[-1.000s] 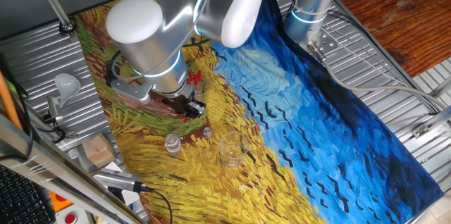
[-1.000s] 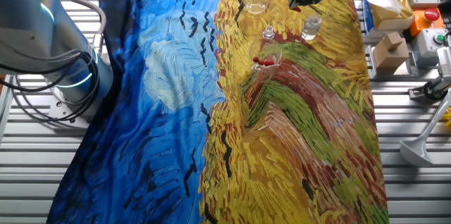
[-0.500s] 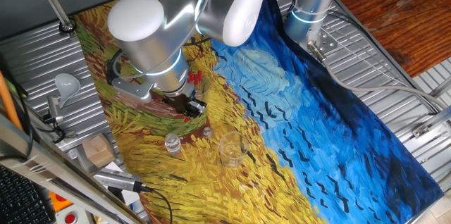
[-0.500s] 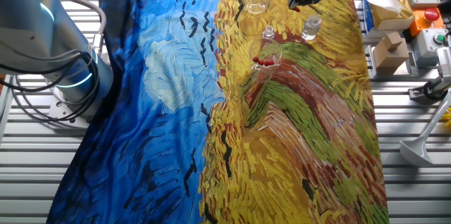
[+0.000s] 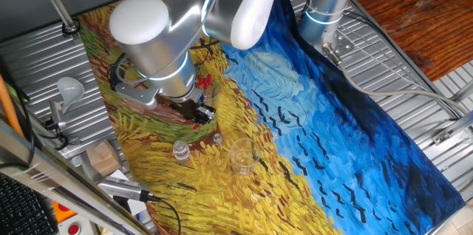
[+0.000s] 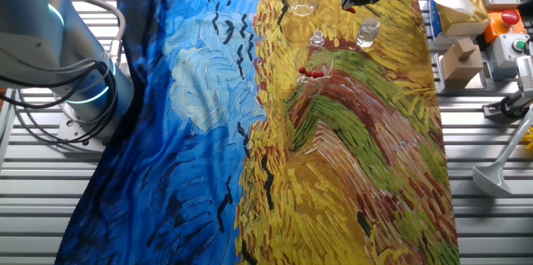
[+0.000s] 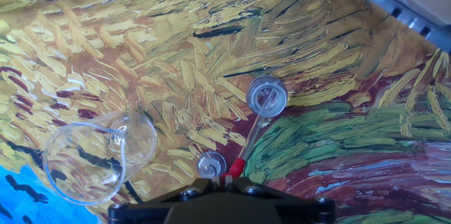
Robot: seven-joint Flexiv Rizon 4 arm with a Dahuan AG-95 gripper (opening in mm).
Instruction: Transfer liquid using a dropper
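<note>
Tool (image 7: 230, 179) at the bottom edge of the hand view, its black fingers drawn narrow on the red bulb of the dropper (image 7: 238, 166). Only a sliver of red shows between them, so the grip is judged, not plainly seen.

Reading that view from left to right: a large clear beaker (image 7: 99, 155) stands at about 9 o'clock from the tool, well apart from the dropper. A small round-mouthed vial (image 7: 211, 164) sits just beside the bulb, at about 11 o'clock. Then comes the dropper itself, its slim clear stem running away from the tool toward 1 o'clock. Furthest right is a wider vial (image 7: 266, 96), and the stem's tip reaches the near rim of its mouth. Whether the tip is inside the mouth or only above it cannot be told.

That line is what the next move likely turns on: the dropper's long axis points from the tool straight at the wider vial, not at the nearer small one or the beaker.

From the other fixed view, the tool hangs low over the painted cloth on the surface (image 6: 358, 148). A beaker of spare red-bulbed droppers (image 6: 314, 71) stands near, at about 7 o'clock from it.
</note>
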